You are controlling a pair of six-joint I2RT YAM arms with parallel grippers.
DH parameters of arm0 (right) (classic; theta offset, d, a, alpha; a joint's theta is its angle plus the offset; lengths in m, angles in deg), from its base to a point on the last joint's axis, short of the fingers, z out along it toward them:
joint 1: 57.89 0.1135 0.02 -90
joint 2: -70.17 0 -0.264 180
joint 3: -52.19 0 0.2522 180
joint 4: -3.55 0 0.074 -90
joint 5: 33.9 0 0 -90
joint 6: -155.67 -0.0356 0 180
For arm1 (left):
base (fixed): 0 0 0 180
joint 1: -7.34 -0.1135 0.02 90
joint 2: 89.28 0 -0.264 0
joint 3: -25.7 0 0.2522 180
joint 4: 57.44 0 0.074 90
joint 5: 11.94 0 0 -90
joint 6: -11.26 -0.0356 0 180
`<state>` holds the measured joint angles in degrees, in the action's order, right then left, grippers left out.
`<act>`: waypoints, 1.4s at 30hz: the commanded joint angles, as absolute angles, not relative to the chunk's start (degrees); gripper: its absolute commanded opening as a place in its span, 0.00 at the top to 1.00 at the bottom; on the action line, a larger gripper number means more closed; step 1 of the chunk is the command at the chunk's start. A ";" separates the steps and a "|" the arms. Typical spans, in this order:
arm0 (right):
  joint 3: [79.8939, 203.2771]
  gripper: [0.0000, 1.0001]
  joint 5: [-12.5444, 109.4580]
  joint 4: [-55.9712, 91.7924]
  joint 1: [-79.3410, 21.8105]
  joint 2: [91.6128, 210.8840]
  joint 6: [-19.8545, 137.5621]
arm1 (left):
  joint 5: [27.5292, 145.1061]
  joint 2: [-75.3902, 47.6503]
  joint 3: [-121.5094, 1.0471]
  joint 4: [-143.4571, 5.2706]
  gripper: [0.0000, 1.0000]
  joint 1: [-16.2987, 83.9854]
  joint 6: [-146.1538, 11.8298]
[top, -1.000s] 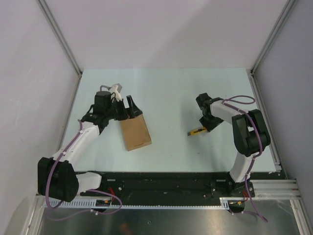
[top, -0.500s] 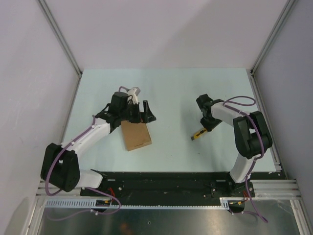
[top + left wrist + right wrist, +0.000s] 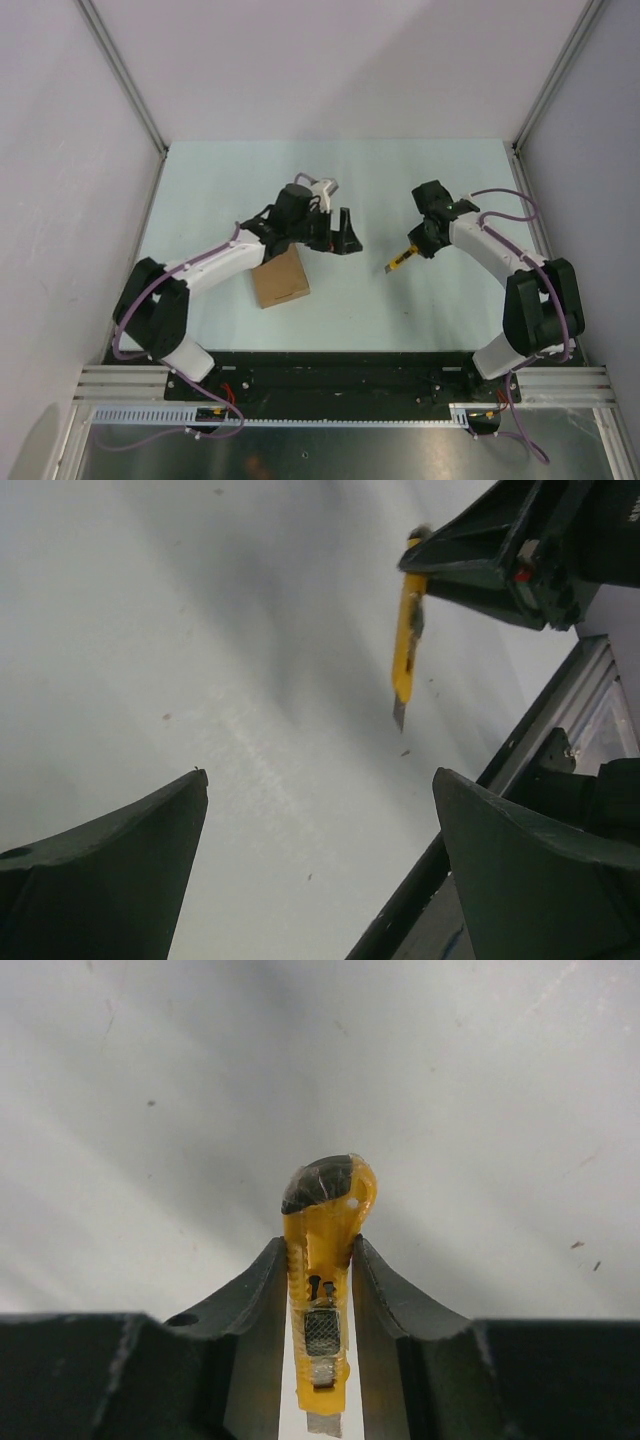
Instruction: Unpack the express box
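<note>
The right tool [image 3: 318, 1248] is pinched narrow on a yellow utility knife [image 3: 325, 1210], blade out. The left tool [image 3: 318, 780] gapes wide and empty, facing that knife. Only the overhead view shows the express box [image 3: 280, 281], flat on the counter [image 3: 340, 170], its far edge under the left arm.

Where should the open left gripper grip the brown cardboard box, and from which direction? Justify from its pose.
Probably best: come in from the side and pinch the express box at one edge, one finger above and one below. It lies flat on the table, and is too wide for the gripper to span. The left gripper is open.
</note>
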<state>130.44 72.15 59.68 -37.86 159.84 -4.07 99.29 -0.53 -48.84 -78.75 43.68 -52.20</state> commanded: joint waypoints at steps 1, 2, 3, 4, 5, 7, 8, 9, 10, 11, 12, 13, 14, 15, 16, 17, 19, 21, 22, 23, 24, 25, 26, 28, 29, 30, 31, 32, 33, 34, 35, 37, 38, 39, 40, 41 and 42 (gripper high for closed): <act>130.55 1.00 67.97 59.86 -37.06 156.13 -5.43 | 100.11 2.65 -54.15 -72.08 0.00 47.24 -49.13; 130.55 1.00 67.70 59.94 -36.89 155.25 -5.52 | 100.20 3.96 -54.42 -71.47 0.00 48.55 -47.73; 130.55 1.00 67.09 59.94 -36.71 154.81 -5.96 | 100.38 4.41 -54.25 -67.98 0.00 49.17 -47.02; 130.64 1.00 66.65 59.86 -36.71 154.46 -6.14 | 100.99 4.94 -53.98 -66.55 0.00 49.61 -45.19; 130.64 1.00 66.12 59.77 -36.80 153.76 -6.31 | 101.00 5.64 -53.37 -65.32 0.00 50.40 -44.21; 130.55 1.00 64.89 59.50 -36.71 153.14 -6.49 | 101.00 6.43 -53.19 -63.47 0.00 51.11 -42.54; 130.46 1.00 64.63 59.42 -36.71 152.61 -6.58 | 101.34 6.78 -53.45 -63.29 0.00 51.64 -42.44; 130.55 1.00 64.19 59.41 -36.62 152.17 -6.58 | 101.61 7.66 -53.71 -63.11 0.00 51.90 -42.53; 130.55 1.00 64.10 59.50 -36.80 151.91 -6.40 | 102.13 8.10 -53.98 -63.02 0.01 52.08 -42.70; 130.55 1.00 63.83 59.50 -36.89 151.56 -6.31 | 103.36 8.45 -54.59 -62.85 0.03 52.43 -42.88; 130.55 1.00 63.75 59.76 -36.89 151.03 -6.23 | 103.63 9.15 -54.77 -62.85 0.06 52.61 -42.88; 130.46 1.00 63.74 59.85 -36.80 150.77 -6.05 | 103.89 9.42 -55.03 -62.67 0.10 52.69 -42.62; 130.46 1.00 63.66 60.03 -36.89 150.50 -5.96 | 104.07 9.69 -55.30 -62.58 0.19 52.87 -42.44; 130.55 1.00 63.48 60.29 -36.80 149.98 -6.14 | 104.42 9.95 -55.39 -62.41 0.23 52.87 -42.36; 130.55 1.00 63.57 60.29 -36.80 149.62 -6.05 | 104.51 10.13 -55.39 -62.32 0.26 52.96 -42.09; 130.46 1.00 63.57 60.29 -36.97 149.36 -5.96 | 104.69 10.22 -55.39 -62.15 0.33 53.05 -42.00; 130.55 1.00 63.48 60.21 -37.06 148.66 -6.05 | 105.56 10.48 -55.47 -61.79 0.38 53.22 -41.92; 130.55 1.00 63.39 60.29 -37.15 148.22 -6.05 | 105.92 10.65 -55.74 -61.62 0.47 53.49 -41.92; 130.55 1.00 63.48 60.29 -37.15 147.95 -6.14 | 106.44 10.83 -55.82 -61.53 0.50 53.49 -41.92; 130.46 1.00 63.48 60.38 -37.32 147.86 -6.14 | 106.71 10.83 -56.00 -61.53 0.52 53.66 -42.00; 130.46 1.00 63.48 60.38 -37.24 147.69 -6.14 | 106.97 10.92 -56.09 -61.44 0.55 53.84 -42.00; 130.55 1.00 63.48 60.47 -37.32 147.51 -6.14 | 107.58 11.09 -56.18 -61.44 0.57 53.84 -42.09; 130.46 0.99 63.65 60.30 -37.41 147.34 -6.14 | 107.76 11.01 -56.35 -61.35 0.60 54.10 -42.18; 130.55 0.99 63.66 60.21 -37.41 147.16 -6.05 | 108.20 11.27 -56.61 -61.35 0.69 54.36 -42.53; 130.55 0.99 63.74 60.21 -37.41 146.99 -6.05 | 108.46 11.53 -57.14 -61.35 0.77 54.54 -42.62; 130.46 0.99 63.74 60.12 -37.50 146.90 -6.05 | 108.64 11.80 -57.32 -61.35 0.82 54.63 -42.71; 130.46 0.98 63.74 60.12 -37.50 146.72 -5.96 | 108.73 11.89 -57.58 -61.35 0.88 54.72 -42.62; 130.46 0.98 63.83 59.94 -37.50 146.37 -5.88 | 109.17 12.23 -57.93 -61.35 0.99 54.80 -42.71; 130.55 0.97 63.75 59.94 -37.50 146.11 -5.87 | 109.17 12.41 -58.11 -61.35 1.00 54.89 -42.71; 130.46 0.95 63.83 59.94 -37.50 145.84 -5.53 | 109.17 12.41 -58.20 -61.35 1.00 54.81 -42.71; 130.46 0.91 63.83 59.77 -37.50 145.58 -5.26 | 108.82 12.33 -58.20 -61.35 1.00 54.89 -42.79; 130.46 0.81 63.74 59.59 -37.68 144.35 -4.30 | 108.29 11.97 -58.46 -61.35 1.00 54.89 -43.23; 130.46 0.67 63.92 59.50 -37.76 143.91 -4.03 | 107.86 11.89 -58.55 -61.44 1.00 54.89 -43.58; 130.46 0.56 64.01 59.42 -37.85 142.86 -3.68 | 107.50 11.54 -58.64 -61.53 1.00 54.89 -43.93; 130.46 0.47 64.09 59.50 -37.94 142.24 -3.24 | 107.15 11.10 -58.64 -61.62 1.00 54.89 -44.55; 130.55 0.32 64.62 59.94 -38.03 141.54 -3.15 | 106.97 10.83 -59.07 -62.57 1.00 54.81 -45.16; 130.55 0.25 64.71 60.12 -38.12 140.06 -2.80 | 105.75 10.57 -59.51 -63.54 1.00 54.80 -45.78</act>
<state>130.13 64.20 60.67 -37.88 145.13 -4.50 106.31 12.52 -56.03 -63.62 54.17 -43.02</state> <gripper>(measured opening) 0.583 0.025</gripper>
